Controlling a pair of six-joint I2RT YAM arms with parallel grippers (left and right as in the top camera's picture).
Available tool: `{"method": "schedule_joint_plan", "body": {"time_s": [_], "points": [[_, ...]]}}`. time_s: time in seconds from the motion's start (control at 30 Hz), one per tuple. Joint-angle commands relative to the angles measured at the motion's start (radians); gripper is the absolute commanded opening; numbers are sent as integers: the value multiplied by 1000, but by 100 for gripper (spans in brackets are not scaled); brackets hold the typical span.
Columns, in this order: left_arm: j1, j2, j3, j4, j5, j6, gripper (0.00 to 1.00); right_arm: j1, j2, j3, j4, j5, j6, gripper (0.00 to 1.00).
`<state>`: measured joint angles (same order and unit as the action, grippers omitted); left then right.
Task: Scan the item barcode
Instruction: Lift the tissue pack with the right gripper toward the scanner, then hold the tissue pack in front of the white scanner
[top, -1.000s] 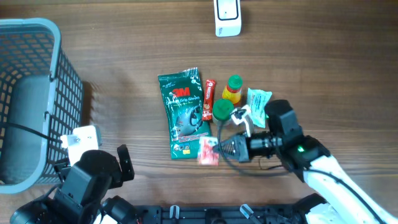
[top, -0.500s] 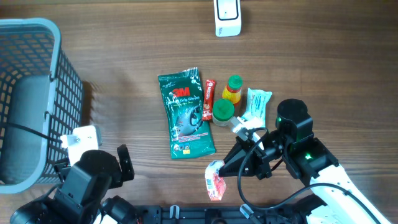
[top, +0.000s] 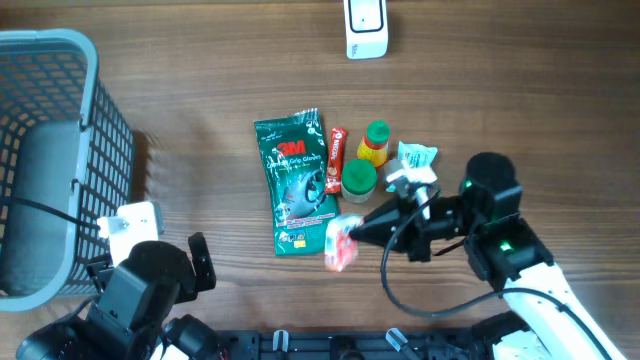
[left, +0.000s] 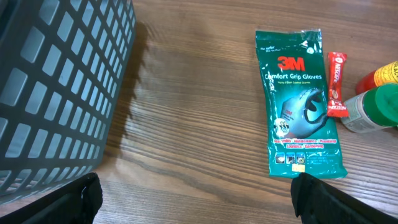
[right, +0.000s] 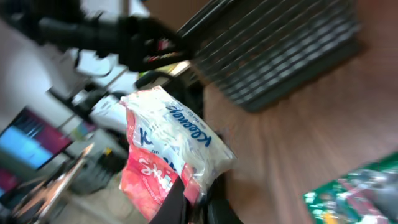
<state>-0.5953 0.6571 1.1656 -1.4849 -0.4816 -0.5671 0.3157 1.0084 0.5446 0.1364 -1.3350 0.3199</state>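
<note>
My right gripper (top: 358, 234) is shut on a red-and-white Kleenex tissue pack (top: 341, 244), held off the table just right of the green 3M glove packet's lower corner. In the right wrist view the pack (right: 166, 142) sticks up tilted from between the black fingers (right: 179, 198), printed face toward the camera; no barcode shows. A white scanner (top: 365, 29) stands at the far edge of the table. My left gripper (left: 199, 208) stays open over bare wood at the front left, nothing between its fingers.
A green 3M glove packet (top: 298, 185) lies mid-table beside a red sachet (top: 336, 158), a green-capped jar (top: 358, 178), a yellow bottle (top: 375, 143) and a white-teal packet (top: 414, 158). A grey mesh basket (top: 50, 160) fills the left side.
The right arm lifted the tissue pack, swung it toward the front edge, then brought it back up beside the glove packet while its body shifted right. The left arm has not moved.
</note>
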Motion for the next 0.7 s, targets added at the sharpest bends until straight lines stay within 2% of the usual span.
{"method": "schedule_joint_plan", "body": {"time_s": [0.0,0.13,0.23,0.4,0.47,0.53,0.57,0.67], "points": [[5,-1,13,2,2,-18,100,-107,-10,35,9,45,-2,5],[5,-1,13,2,2,-18,100,-227,-10,135,7,76,-2,5],[5,-1,13,2,2,-18,100,-282,-10,229,5,181,-7,5],[5,-1,13,2,2,-18,100,-287,20,306,21,655,-209,5],[5,-1,13,2,2,-18,100,-287,58,320,88,763,-246,5],[5,-1,13,2,2,-18,100,-287,160,320,288,851,-278,5],[5,-1,13,2,1,-18,100,-287,196,321,335,874,-284,5],[5,-1,13,2,2,-18,100,-280,320,367,389,909,-310,5]]}}
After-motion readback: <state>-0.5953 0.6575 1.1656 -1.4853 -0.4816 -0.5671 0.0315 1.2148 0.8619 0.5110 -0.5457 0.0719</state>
